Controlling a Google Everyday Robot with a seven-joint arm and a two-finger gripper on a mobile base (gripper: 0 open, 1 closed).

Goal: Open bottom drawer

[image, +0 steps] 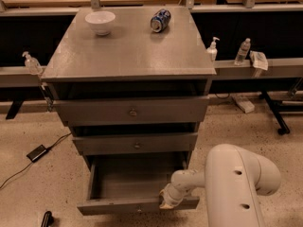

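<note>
The grey cabinet (128,56) has three drawers. The bottom drawer (132,205) is pulled out toward me and its bare inside (135,178) shows; its low front panel runs along the bottom of the view. My gripper (166,200) is at the right part of that front panel, at its top edge, on the end of the white arm (236,183). The top drawer (132,110) and the middle drawer (135,143) are pushed in, each with a small round knob.
A white bowl (100,21) and a blue can on its side (160,20) sit on the cabinet top. Bottles (242,51) stand on a rail to the right, one (30,63) to the left. A black adapter and cable (37,152) lie on the floor at left.
</note>
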